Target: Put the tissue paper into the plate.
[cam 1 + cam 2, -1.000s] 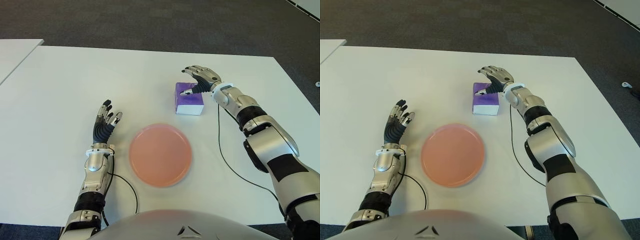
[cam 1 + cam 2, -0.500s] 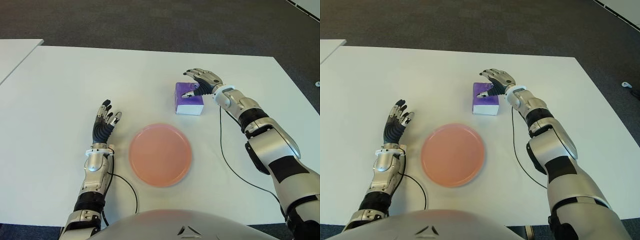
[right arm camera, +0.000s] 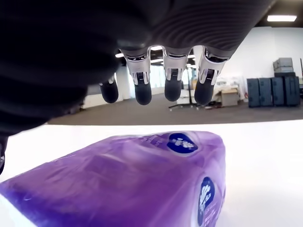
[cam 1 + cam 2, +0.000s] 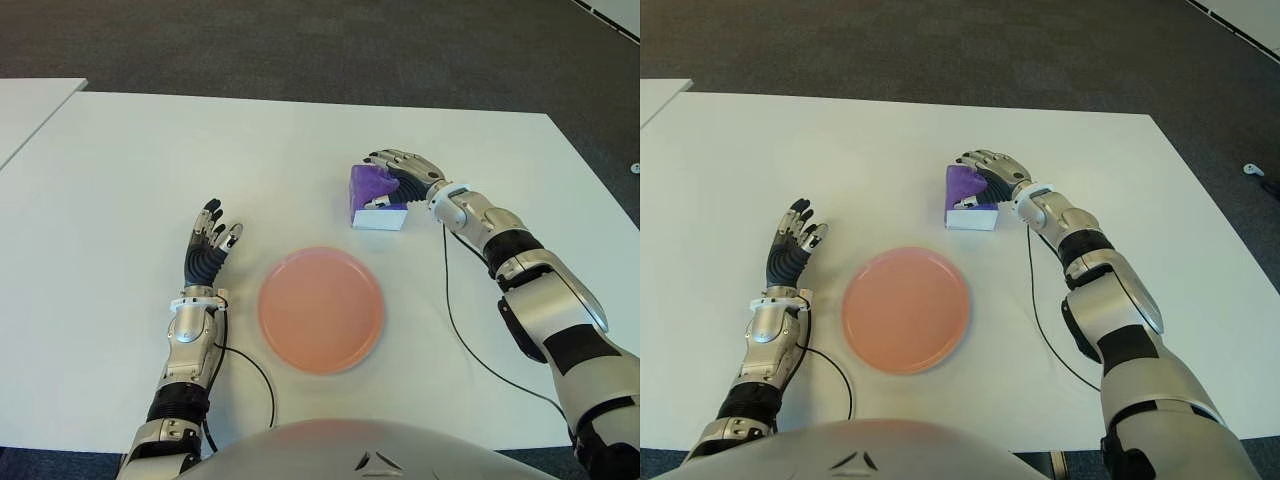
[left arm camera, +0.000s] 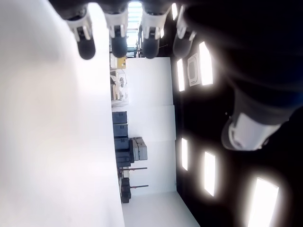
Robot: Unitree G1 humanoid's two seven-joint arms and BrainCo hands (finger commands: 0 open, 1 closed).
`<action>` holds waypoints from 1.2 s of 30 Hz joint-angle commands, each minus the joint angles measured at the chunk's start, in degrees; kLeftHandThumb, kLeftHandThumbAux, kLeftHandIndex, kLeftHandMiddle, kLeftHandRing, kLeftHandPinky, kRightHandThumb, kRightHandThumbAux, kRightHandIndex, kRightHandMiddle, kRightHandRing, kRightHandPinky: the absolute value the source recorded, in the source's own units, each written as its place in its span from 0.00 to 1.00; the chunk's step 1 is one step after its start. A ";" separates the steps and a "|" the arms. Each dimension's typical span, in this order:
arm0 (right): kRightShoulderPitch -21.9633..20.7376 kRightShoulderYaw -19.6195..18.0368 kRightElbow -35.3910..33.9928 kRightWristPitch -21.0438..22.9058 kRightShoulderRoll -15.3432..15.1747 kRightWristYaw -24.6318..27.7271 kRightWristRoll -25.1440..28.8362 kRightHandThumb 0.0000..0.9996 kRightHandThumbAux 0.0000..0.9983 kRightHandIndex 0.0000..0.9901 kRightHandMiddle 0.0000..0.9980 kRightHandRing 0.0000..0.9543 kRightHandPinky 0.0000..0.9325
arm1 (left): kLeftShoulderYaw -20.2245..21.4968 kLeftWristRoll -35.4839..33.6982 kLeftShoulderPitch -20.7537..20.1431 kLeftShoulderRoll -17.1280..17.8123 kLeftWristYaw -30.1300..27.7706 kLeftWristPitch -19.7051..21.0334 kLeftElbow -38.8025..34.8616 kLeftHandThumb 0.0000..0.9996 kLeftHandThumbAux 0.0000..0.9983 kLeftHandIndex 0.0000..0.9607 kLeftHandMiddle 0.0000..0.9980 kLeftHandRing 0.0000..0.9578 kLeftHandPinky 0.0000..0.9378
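Observation:
The tissue paper is a purple pack (image 4: 368, 186) on the white table (image 4: 130, 160), behind and right of the round pink plate (image 4: 320, 312). The pack sits flat, with its white side showing toward me. My right hand (image 4: 396, 176) is cupped over its right side. In the right wrist view the fingers (image 3: 173, 85) arch above the pack (image 3: 142, 179) with a gap showing, and nothing is clamped. My left hand (image 4: 206, 246) shows left of the plate with its fingers spread and nothing in it.
A black cable (image 4: 447, 300) runs along the table from my right wrist toward me. A second white table (image 4: 25, 105) stands at the far left. Dark carpet (image 4: 300, 40) lies beyond the far edge.
My right hand has come down and nearer over the pack, and the pack has not moved. The left hand has not moved.

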 commanded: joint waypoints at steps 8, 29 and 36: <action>4.00 0.40 -4.12 -2.80 -1.81 1.96 -0.31 0.23 0.36 0.00 0.00 0.00 0.00 | -0.16 -0.25 1.78 0.36 -0.78 2.22 2.30 0.00 0.56 0.00 0.00 0.00 0.00; 6.26 1.42 -7.83 -5.20 -3.30 5.75 -1.22 0.20 0.39 0.00 0.00 0.00 0.00 | -0.01 -0.61 0.90 0.38 -1.14 0.18 4.17 0.00 0.56 0.00 0.00 0.00 0.00; 5.99 1.97 -6.56 -4.50 -2.72 5.85 -1.88 0.19 0.40 0.00 0.00 0.00 0.00 | -0.02 -0.39 0.48 0.54 -1.04 -0.28 5.05 0.00 0.55 0.00 0.00 0.00 0.00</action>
